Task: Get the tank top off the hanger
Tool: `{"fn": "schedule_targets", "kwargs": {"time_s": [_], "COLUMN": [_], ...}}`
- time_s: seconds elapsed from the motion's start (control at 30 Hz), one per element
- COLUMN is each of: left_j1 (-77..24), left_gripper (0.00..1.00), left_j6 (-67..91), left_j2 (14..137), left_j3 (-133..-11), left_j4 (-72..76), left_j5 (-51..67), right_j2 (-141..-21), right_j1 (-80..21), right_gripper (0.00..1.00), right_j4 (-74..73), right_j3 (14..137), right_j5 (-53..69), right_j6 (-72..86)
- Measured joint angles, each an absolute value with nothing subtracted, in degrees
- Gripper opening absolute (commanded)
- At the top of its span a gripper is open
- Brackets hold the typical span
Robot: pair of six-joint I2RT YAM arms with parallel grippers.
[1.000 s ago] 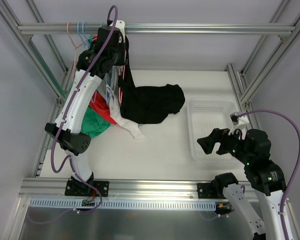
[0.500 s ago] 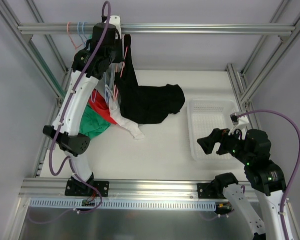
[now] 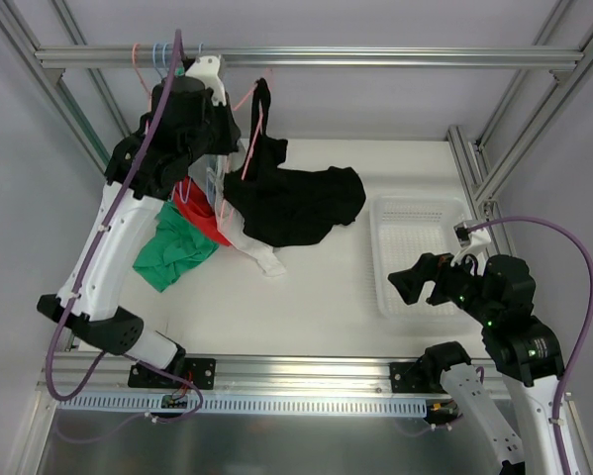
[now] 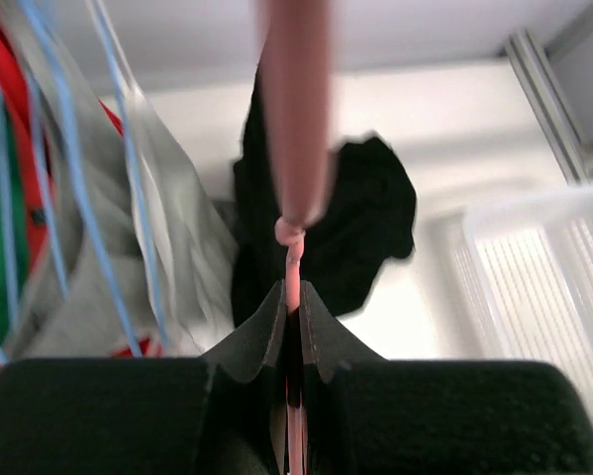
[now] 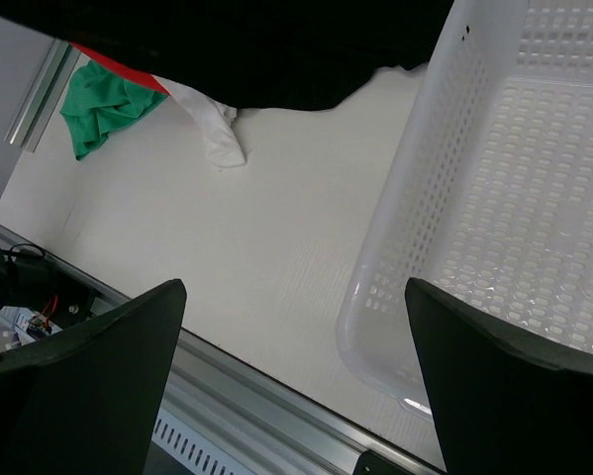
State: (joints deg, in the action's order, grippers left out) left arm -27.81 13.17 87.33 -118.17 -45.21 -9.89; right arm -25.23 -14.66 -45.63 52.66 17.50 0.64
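Tension matters now: left claw, clamped on the pink hanger, should lift steadily so the black tank top, trailing onto the table, slides off, right claw gaping idle.

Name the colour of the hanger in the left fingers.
Pink hanger, clearest in the left wrist view.

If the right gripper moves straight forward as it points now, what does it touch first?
The right gripper would probably meet the black tank top; depth is unclear.
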Motion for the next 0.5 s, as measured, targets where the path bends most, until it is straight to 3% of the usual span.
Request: {"fn": "schedule_targets", "kwargs": {"time_s": [0.3,0.5], "left_j1": [-34.2,-41.3], "left_gripper": [0.00,0.00], "left_j6": [14.3,17.2], "left_j2": [71.2,58.2], "left_j3": [-93.4,-77.8], "left_j4": [-43.1,-40.9], "left_j5": [-0.2,8.3], "right_j2": [-27.4,-40.4], "right_j1": [-14.7,-20.4], "right_gripper": [0.99,0.87], "right_j4": [-36.9,-25.1], "right_j3": [50.0,51.5], "right_j5": [27.6,31.2], "right_j6": [1.7,3.6]}}
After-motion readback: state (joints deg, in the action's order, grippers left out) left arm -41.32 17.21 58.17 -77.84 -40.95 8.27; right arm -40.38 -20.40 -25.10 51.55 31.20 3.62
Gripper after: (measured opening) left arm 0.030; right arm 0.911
